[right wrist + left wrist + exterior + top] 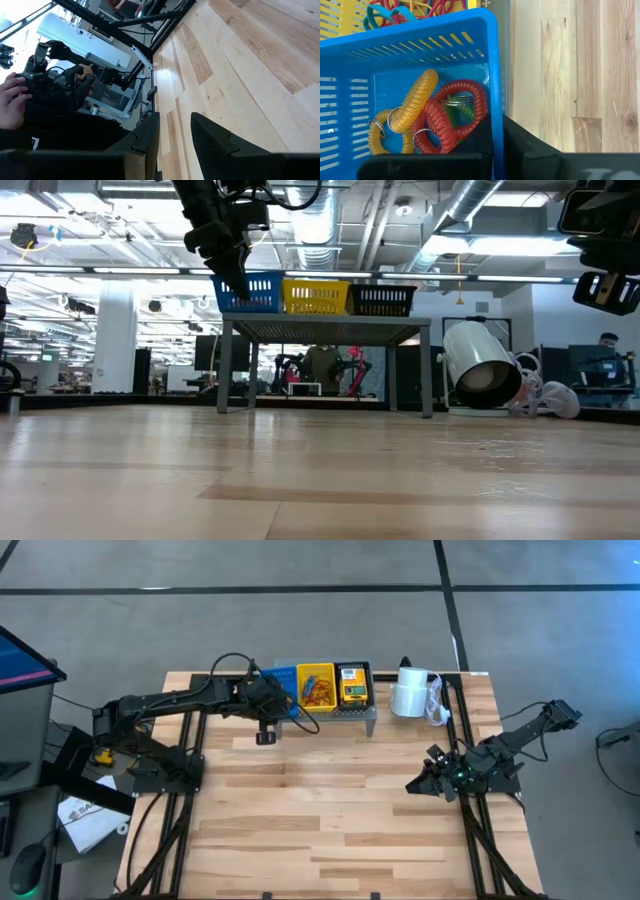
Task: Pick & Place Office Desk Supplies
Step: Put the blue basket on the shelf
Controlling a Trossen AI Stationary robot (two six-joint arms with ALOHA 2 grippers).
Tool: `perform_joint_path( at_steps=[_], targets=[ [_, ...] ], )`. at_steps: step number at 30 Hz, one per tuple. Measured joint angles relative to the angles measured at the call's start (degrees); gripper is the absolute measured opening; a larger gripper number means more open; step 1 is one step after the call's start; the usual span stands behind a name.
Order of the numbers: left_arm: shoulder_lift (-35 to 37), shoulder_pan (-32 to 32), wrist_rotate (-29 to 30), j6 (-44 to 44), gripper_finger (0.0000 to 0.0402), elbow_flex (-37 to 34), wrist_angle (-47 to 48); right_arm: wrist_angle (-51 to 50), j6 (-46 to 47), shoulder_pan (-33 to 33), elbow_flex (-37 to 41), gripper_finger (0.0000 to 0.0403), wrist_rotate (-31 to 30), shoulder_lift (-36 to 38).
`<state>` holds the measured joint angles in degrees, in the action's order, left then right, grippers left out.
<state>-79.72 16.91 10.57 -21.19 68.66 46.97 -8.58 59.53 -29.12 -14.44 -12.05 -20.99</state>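
My left gripper (265,737) sits over the blue basket (420,65) on the grey shelf (368,712) at the bench's back edge, fingers pressed together on the wall. I should lift slowly and straight. Inside lie curly red loops (452,117) and orange loops (412,105). My right gripper (175,132) waits, spread, near the right edge.

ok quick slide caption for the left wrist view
Left gripper shut on the blue basket wall, with orange and red coil loops lying inside.
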Motion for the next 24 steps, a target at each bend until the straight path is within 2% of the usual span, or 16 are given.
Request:
perform_joint_path(
  at_steps=[13, 24],
  targets=[
    [0.0, 0.0, 0.0, -1.0, 0.0015, 0.0, 0.0, 0.0, 0.0, 0.0, 0.0, 0.0108, 0.0, 0.0],
    [0.0, 0.0, 0.0, -0.9, 0.0099, 0.0, -1.0, 0.0, 0.0, 0.0, 0.0, 0.0108, 0.0, 0.0]
  ],
)
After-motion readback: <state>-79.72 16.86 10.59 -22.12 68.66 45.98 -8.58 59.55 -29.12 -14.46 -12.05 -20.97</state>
